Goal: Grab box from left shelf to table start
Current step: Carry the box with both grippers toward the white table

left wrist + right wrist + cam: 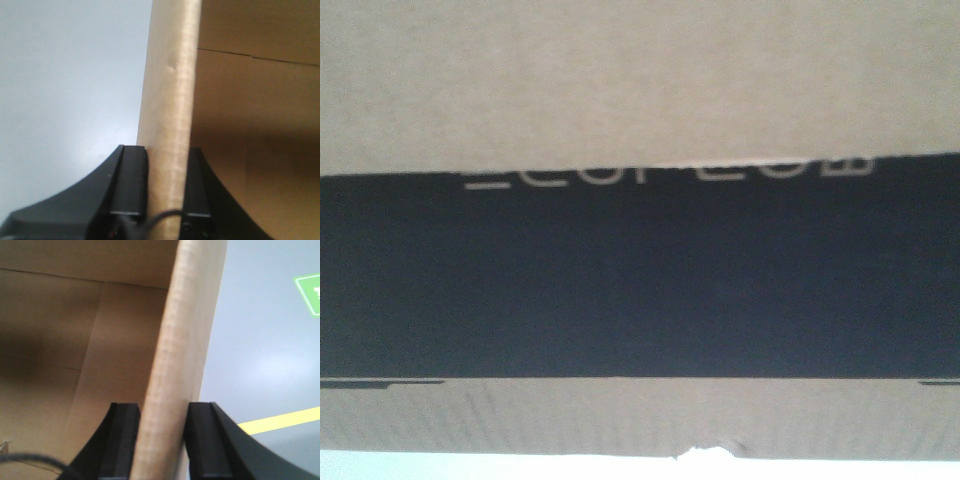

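Cardboard fills the front view: the box (640,90) sits very close to the camera, brown and ribbed, with a wide black panel (640,280) across its middle. Pale lettering (670,175) runs along the panel's top edge, half covered by the overlapping lid. A thin white strip (470,465) shows beneath the box's lower edge.

From the left wrist, the left gripper (165,155) is clamped on one upright wall of the box. The wall's edge stands between its two black fingers (131,180), which press against both faces. Outside one jaw lies the plain grey floor (65,100); beyond the other, the shadowed brown inside of the box.

From the right wrist, the right gripper (162,410) grips the opposite wall the same way, jaws closed on the cardboard between them. Beyond the outer jaw the floor carries a yellow line (280,421) and a green marking (307,292).
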